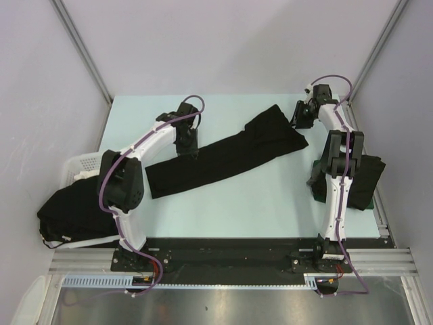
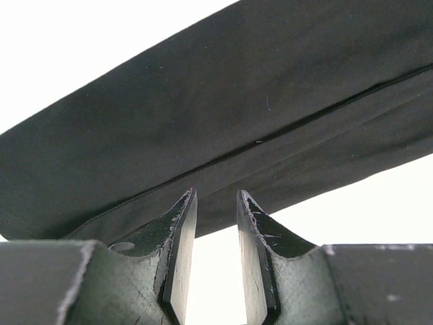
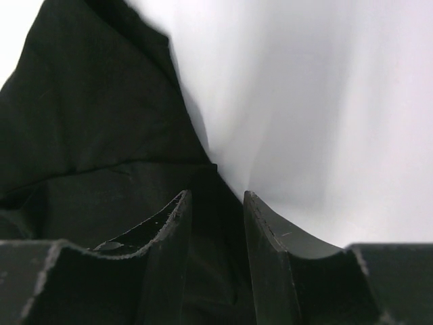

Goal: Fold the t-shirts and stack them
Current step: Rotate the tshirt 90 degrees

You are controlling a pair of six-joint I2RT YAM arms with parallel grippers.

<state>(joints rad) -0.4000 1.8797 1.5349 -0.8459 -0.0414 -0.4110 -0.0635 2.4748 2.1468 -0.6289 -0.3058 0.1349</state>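
Observation:
One black t-shirt (image 1: 230, 156) lies folded into a long strip, slanting across the middle of the table. My left gripper (image 1: 187, 152) hovers at the strip's far edge near its left end. In the left wrist view the left gripper (image 2: 216, 193) is open, bare table shows between its fingers, and the t-shirt's hem (image 2: 237, 115) lies just past the tips. My right gripper (image 1: 300, 124) is at the strip's right end. In the right wrist view it (image 3: 216, 193) is open, with the t-shirt's corner (image 3: 88, 122) lying beneath and between the fingers.
A folded black stack (image 1: 371, 177) sits at the table's right edge beside the right arm. A white slotted basket (image 1: 80, 164) stands off the left edge with a heap of black cloth (image 1: 67, 210) spilling from it. Grey walls enclose three sides.

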